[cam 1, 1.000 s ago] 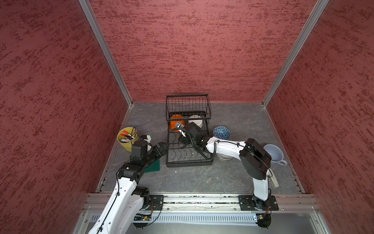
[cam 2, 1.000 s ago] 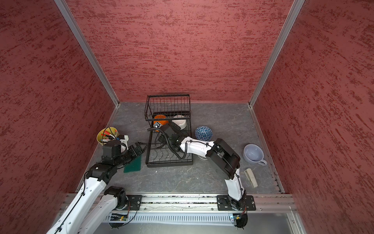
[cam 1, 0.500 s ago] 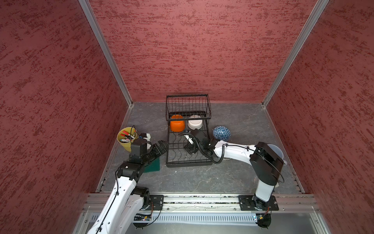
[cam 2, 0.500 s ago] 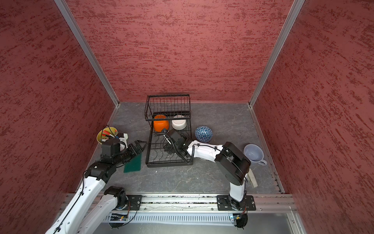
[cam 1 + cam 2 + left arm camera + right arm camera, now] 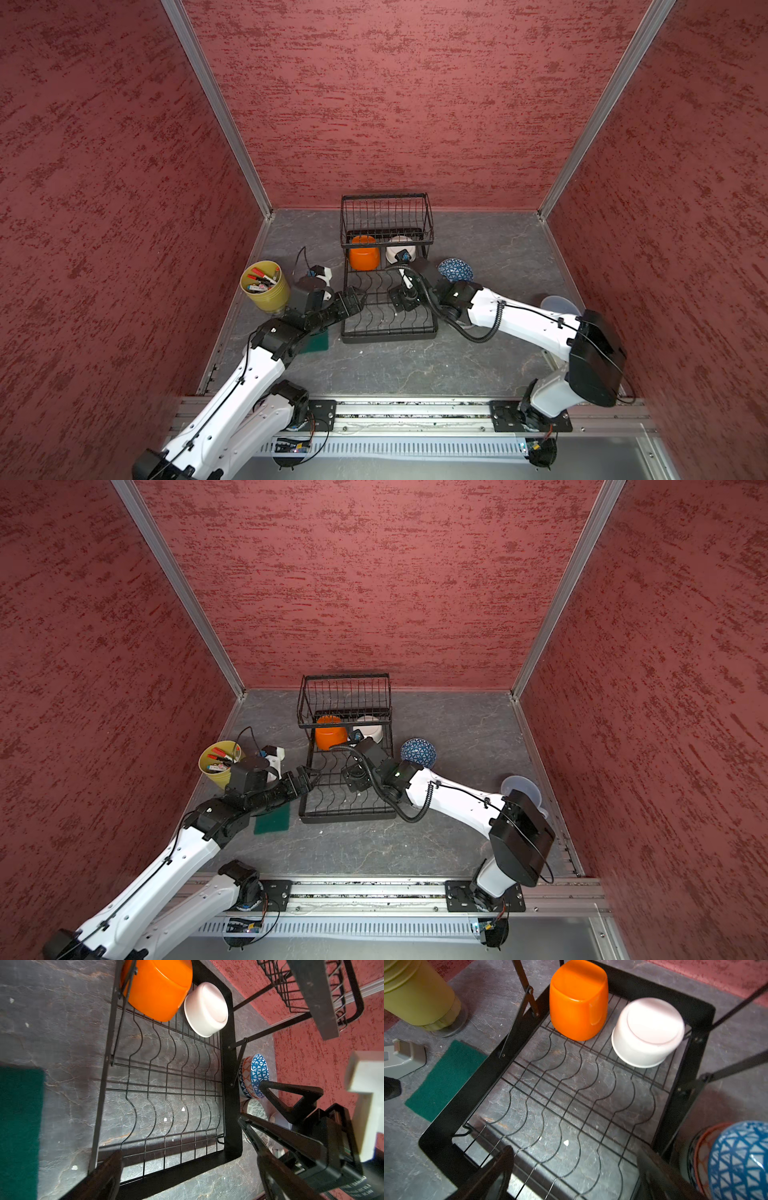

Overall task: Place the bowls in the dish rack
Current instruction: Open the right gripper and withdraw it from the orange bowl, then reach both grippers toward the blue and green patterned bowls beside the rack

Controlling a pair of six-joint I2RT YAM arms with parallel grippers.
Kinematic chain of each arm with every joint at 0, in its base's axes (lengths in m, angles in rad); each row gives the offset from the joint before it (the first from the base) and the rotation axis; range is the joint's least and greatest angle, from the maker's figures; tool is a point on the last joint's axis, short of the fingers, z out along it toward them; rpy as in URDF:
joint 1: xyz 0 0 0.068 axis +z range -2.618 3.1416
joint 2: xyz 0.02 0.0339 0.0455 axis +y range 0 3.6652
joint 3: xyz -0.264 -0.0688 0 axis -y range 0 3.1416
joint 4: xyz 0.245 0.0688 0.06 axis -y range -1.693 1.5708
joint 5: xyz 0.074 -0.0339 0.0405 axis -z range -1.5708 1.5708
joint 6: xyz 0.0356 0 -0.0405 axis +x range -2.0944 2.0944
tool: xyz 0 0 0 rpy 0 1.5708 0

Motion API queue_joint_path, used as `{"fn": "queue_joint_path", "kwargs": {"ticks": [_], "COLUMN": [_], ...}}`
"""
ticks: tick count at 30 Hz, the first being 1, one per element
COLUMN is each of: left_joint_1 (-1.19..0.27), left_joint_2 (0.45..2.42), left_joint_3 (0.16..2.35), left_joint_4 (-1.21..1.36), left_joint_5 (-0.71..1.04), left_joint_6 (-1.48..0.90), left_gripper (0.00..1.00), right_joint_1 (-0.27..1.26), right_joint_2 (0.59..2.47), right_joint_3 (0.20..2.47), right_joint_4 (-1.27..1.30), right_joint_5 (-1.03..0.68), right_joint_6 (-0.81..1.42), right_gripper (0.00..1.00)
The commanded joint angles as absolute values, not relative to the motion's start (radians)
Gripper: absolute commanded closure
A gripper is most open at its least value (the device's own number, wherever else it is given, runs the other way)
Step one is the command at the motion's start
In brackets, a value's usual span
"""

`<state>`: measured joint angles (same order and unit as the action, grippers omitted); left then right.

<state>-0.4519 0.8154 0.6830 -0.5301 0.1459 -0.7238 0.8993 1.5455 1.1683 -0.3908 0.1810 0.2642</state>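
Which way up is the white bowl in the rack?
Upside down, slightly tilted. In the right wrist view the white bowl shows its foot ring on top, with its rim down on the dish rack wires.

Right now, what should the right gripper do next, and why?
Probably swing the right gripper, open and empty over the dish rack, to the blue patterned bowl beside it: the orange bowl and white bowl are already racked.

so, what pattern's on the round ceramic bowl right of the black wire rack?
Round ceramic bowl: blue triangle lattice on white; clearest in right wrist view.
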Motion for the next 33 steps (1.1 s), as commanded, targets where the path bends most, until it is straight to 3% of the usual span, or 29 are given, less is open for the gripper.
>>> {"fn": "queue_joint_path", "kwargs": {"ticks": [1,14,25,33], "left_joint_1": [-0.502,-0.711,-0.853,-0.938], "left_joint_2": [0.847,1.032,1.286,1.457], "left_joint_3": [0.711,0.798,0.955,1.115], "left_joint_4": [-0.522,-0.437,-0.409,-0.467], "left_joint_5": [0.069,0.044,0.052,0.029], "left_joint_6": [-0.746,-0.746,-0.686,-0.651], "left_gripper": [0.0,0.01,0.01,0.07], "right_joint_1": [0.88,0.741,0.596,0.502], "right_joint_2": [1.468,1.23,1.149,1.125], "right_joint_3": [1.153,1.003,0.944,0.899], "right_joint_4": [-0.527,-0.716,-0.776,-0.778], "right_joint_5": [0.205,0.26,0.275,0.266], "right_joint_6": [0.412,0.606,0.614,0.609], "right_gripper": [0.07,0.15,0.17,0.19]}}
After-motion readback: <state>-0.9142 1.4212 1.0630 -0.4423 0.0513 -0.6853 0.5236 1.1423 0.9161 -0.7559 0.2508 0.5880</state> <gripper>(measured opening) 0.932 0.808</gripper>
